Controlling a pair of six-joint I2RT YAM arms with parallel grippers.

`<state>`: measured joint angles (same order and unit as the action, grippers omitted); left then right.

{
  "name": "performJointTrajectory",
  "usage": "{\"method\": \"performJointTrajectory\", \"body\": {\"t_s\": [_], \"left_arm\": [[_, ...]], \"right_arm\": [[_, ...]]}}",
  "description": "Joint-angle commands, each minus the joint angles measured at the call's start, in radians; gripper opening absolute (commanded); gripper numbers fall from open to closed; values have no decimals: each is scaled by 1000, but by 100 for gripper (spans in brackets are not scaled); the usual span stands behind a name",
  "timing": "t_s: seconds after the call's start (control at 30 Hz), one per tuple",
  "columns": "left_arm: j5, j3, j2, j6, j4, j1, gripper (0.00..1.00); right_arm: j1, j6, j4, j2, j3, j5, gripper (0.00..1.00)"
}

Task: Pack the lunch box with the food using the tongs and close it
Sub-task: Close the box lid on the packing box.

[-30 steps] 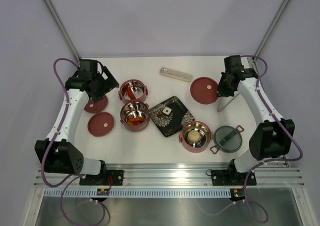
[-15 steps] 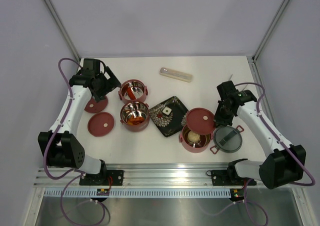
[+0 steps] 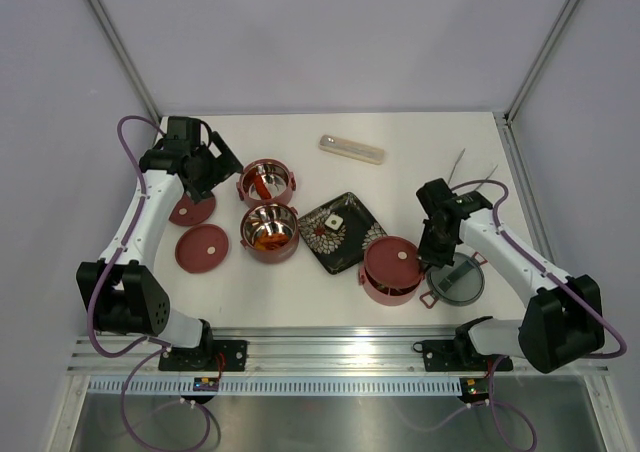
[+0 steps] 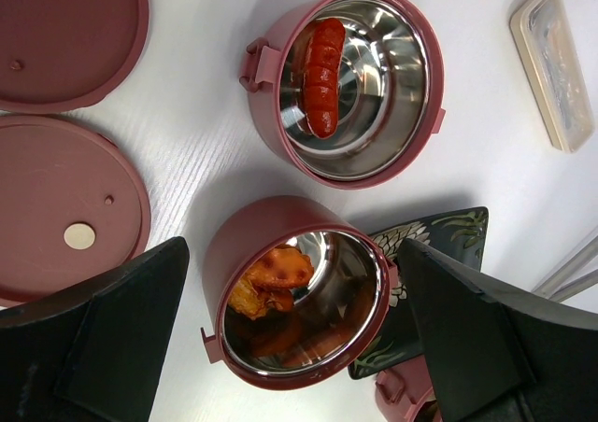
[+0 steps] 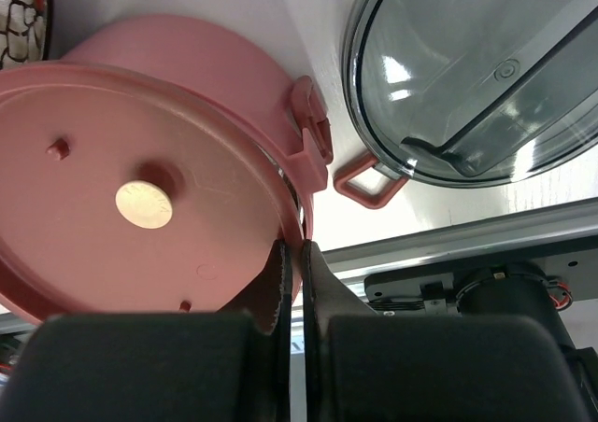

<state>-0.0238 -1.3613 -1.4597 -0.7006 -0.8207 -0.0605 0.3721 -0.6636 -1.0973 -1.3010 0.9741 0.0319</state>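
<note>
Right jaws pinch the edge of a dark-red disc lid (image 5: 140, 123). The lid lies over the front-right lunch box bowl (image 5: 187, 53), just beside the grey top lid (image 5: 467, 77) on the white counter (image 3: 420, 132). Left jaws, spread wide, hang above two open bowls. The back bowl (image 4: 271, 114) holds a red sausage (image 4: 320, 77) and the nearer bowl (image 4: 252, 235) holds orange chunks (image 4: 276, 273). The tongs (image 3: 457, 167) lie at the far right.

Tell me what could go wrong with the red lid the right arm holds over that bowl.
1. The right hand pinches the flat dark-red disc lid only at its rim, so it may slip or seat crooked on the round dusty-red bowl.
2. The grey round handled top lid lies close beside that bowl; the hand could knock it when pulling away.
</note>
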Motion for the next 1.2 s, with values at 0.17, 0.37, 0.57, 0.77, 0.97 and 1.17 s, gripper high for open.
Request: {"method": "performJointTrajectory", "body": {"t_s": [0.17, 0.37, 0.57, 0.77, 0.97, 1.17], "left_arm": [[-11, -42, 6, 0, 22, 5, 99], [-8, -44, 9, 3, 15, 5, 99], [-16, -38, 9, 3, 18, 5, 99], [-11, -29, 19, 4, 15, 4, 99], [-13, -16, 27, 4, 20, 5, 99], [-16, -16, 32, 4, 20, 5, 99]], "right_arm": [[31, -34, 42, -7, -57, 6, 0], [41, -41, 24, 23, -58, 23, 0], [42, -30, 16, 19, -41, 53, 0], [47, -33, 8, 28, -32, 57, 29], [50, -28, -10, 42, -11, 60, 45], [62, -11, -38, 63, 93, 89, 44]]}}
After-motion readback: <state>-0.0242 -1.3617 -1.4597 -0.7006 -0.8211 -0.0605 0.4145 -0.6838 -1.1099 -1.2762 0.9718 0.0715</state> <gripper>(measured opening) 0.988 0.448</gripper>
